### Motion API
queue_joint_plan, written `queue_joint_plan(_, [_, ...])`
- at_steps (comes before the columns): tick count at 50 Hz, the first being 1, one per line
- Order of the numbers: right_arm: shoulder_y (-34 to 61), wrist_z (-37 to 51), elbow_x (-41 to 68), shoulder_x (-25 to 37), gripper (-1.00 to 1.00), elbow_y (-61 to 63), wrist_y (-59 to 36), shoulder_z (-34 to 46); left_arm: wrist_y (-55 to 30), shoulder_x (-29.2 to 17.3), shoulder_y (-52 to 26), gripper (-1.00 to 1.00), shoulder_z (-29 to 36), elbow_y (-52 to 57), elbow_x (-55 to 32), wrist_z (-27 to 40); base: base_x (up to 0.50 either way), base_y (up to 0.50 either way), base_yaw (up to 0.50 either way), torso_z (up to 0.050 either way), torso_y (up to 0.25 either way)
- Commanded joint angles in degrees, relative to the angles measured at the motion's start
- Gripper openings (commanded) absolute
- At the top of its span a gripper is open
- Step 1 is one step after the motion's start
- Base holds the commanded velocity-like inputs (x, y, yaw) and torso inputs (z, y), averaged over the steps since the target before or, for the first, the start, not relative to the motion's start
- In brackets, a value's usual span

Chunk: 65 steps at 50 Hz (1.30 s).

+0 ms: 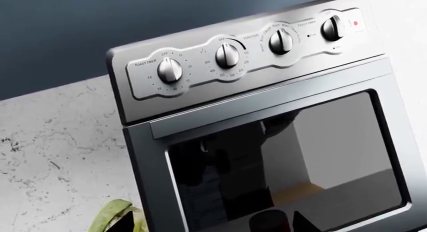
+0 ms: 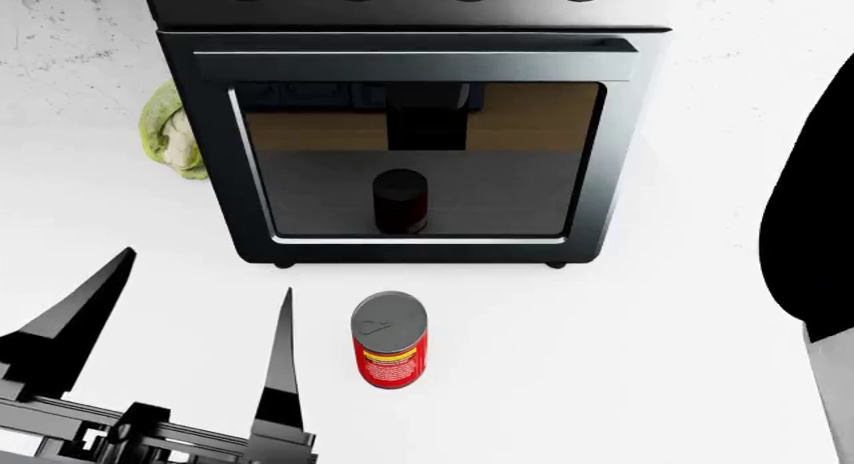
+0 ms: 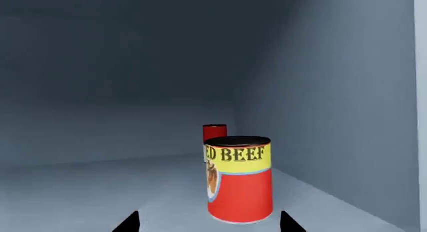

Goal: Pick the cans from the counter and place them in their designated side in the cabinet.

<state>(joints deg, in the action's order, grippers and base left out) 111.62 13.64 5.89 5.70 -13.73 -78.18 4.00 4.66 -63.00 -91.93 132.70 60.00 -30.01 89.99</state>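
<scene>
1. Cans wait in two places: one stands upright on the white counter (image 2: 641, 364), another inside a grey-blue cabinet (image 3: 347, 92), seen from the right wrist.
2. Left gripper (image 2: 187, 314) hangs low over the counter, its two dark fingers (image 2: 279, 354) spread wide and holding nothing.
3. Right gripper (image 3: 210, 224) shows only two dark fingertips (image 3: 130, 224), set well apart; they flank the near can (image 3: 239, 178) without touching it.
4. That near can carries black letters reading "ED BEEF" on a yellow band, above a red body and pale label art; its lid is dark.
5. A second red tin (image 3: 214, 132) stands deeper in the cabinet, behind the near one; its label is too small to read.
6. On the counter, the can (image 2: 390, 340) stands just beside the left gripper's inner finger, apart from it, with a yellow band on its red side.
7. Behind it sits a steel toaster oven (image 2: 414, 134), whose glass door mirrors a dim can; one dial (image 1: 169, 70) is marked "TOAST/TIMER" and "OFF".
8. A green leafy vegetable (image 2: 171, 129) lies beside the oven.
</scene>
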Motion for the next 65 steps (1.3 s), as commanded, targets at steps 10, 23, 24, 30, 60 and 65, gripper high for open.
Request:
queue_joint_plan(10, [-2.3, 22.9, 29.9, 7.8, 1.0, 22.6, -11.8, 3.1, 0.4, -0.7, 0.9, 1.0, 0.7, 0.0, 2.2, 0.0, 0.0, 0.0, 0.0, 0.0, 0.0])
queue_joint_plan(23, [-4.7, 69.4, 93.2, 16.2, 1.0, 23.3, -9.6, -0.9, 0.4, 0.2, -0.3, 1.0, 1.3, 0.0, 1.5, 0.0, 0.0, 0.0, 0.0, 0.0, 0.0])
queue_joint_plan(24, [-5.3, 71.7, 96.9, 16.8, 1.0, 23.8, -8.5, -0.8, 0.2, 0.4, -0.3, 1.0, 1.0, 0.0, 1.2, 0.0, 0.0, 0.0, 0.0, 0.0, 0.0])
queue_joint_plan(30, [-7.4, 76.1, 110.6, 23.8, 1.0, 31.1, 3.5, 6.3, -0.3, 1.2, -1.1, 1.0, 0.7, 0.0, -0.3, 0.0, 0.0, 0.0, 0.0, 0.0, 0.0])
queue_joint_plan(60, [-26.6, 72.2, 135.2, 37.9, 1.0, 58.8, 30.2, 10.0, -1.6, 1.9, -0.5, 1.0, -1.8, 0.0, -2.1, 0.0, 0.0, 0.0, 0.0, 0.0, 0.0])
queue_joint_plan(65, [-31.3, 70.0, 135.8, 38.2, 1.0, 61.1, 30.8, 9.2, -1.4, 1.8, -0.9, 1.0, -1.4, 0.0, -2.0, 0.0, 0.0, 0.0, 0.0, 0.0, 0.0])
